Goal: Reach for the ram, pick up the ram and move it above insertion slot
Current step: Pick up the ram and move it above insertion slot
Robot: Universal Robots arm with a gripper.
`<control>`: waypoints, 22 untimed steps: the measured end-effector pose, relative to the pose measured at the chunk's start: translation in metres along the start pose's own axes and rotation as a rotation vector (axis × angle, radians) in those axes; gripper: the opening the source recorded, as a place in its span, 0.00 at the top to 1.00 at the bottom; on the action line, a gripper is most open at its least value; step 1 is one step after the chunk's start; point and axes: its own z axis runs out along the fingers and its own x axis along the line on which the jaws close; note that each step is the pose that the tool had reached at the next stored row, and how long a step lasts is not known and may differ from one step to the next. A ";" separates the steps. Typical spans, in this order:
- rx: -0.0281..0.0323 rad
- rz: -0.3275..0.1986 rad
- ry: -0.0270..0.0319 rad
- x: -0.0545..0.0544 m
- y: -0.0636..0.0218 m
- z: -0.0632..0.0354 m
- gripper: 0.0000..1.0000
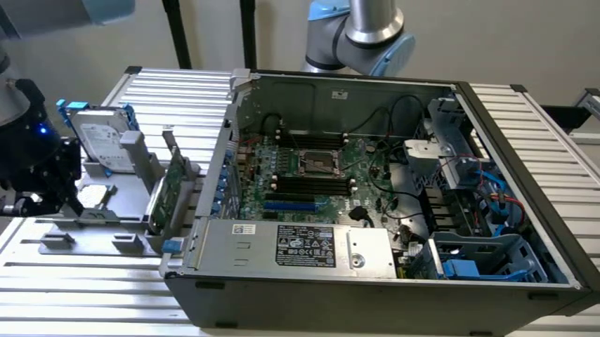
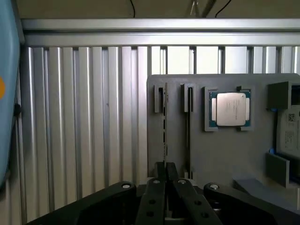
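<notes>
Ram (image 2: 165,122) is held upright above the grey holder plate (image 2: 220,154), seen edge-on from the wrist camera as a thin line between two slotted brackets. It hangs along the plate's outer edge, the one that borders the bare slats of the worktop (image 2: 84,131). The gripper (image 2: 166,165) is right over the ram's near end. Its black fingers (image 2: 154,197) are drawn narrow, one on each flat face of the stick, and they appear to be pinching it, though the contact itself is hard to make out. The ram is upright and lifted out of its brackets.

Just beside it, further in from that edge, a second pair of brackets (image 2: 188,98) runs parallel. Beyond those a processor (image 2: 229,108) lies flat in a square pocket, silver lid up.

In the exterior view the same plate (image 1: 94,232) lies on the worktop near its edge on the exterior view's left. A hard drive (image 1: 98,144) with blue rails and a green expansion card (image 1: 167,193) stand upright on it. The arm's dark wrist (image 1: 28,154) hangs over the plate's far end. An open computer case (image 1: 375,281) fills the middle of the worktop, touching the plate's inner edge.
</notes>
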 end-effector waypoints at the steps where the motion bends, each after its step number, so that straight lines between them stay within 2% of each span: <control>1: 0.0000 0.000 0.0000 0.000 -0.0005 -0.0046 0.87; 5: 0.0000 0.000 0.0000 0.000 -0.0058 -0.0230 0.87; 9: -0.0001 0.000 0.0001 0.000 -0.0156 -0.0413 0.87; 22: -0.0002 0.000 -0.0010 -0.002 -0.0606 -0.1019 0.87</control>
